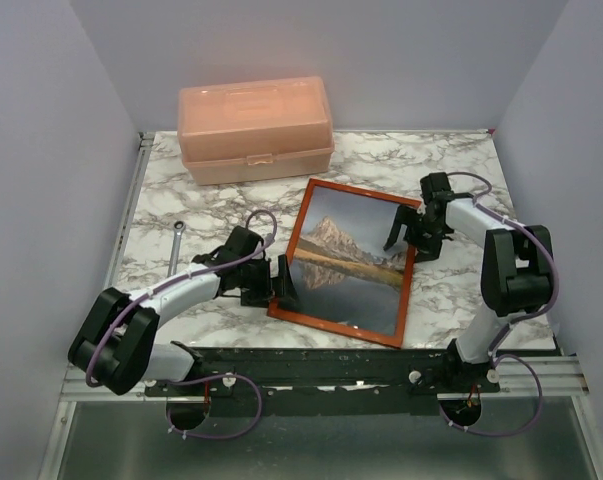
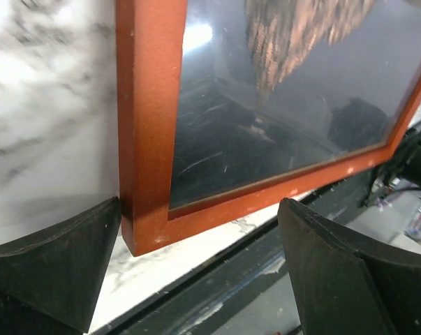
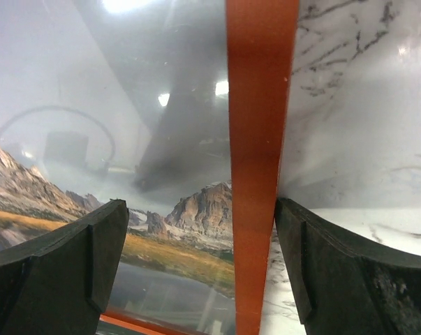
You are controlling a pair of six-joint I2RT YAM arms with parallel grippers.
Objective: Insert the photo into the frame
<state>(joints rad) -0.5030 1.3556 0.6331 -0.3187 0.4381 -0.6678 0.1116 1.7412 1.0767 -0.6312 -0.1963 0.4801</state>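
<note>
Both arms are reaching inward, the wide-open left gripper (image 1: 284, 284) flanking the near corner of the thin reddish-brown wooden frame (image 1: 301, 215), the wide-open right gripper (image 1: 401, 240) straddling its right rail. The mountain-lake photo (image 1: 351, 270) is lying framed on the marbled counter (image 1: 211, 200), lilac walls (image 1: 381, 60) around.

The top camera looked down over the whole tabletop (image 1: 451, 160); both wrist cameras sat close against the frame (image 1: 366, 193), seemingly at opposite edges.

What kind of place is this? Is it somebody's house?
Probably not a house: it looks like a robot test booth. Plain grey walls close in a marble-patterned table, a left arm and right arm are bolted at its near edge, and a peach box sits on it.
</note>
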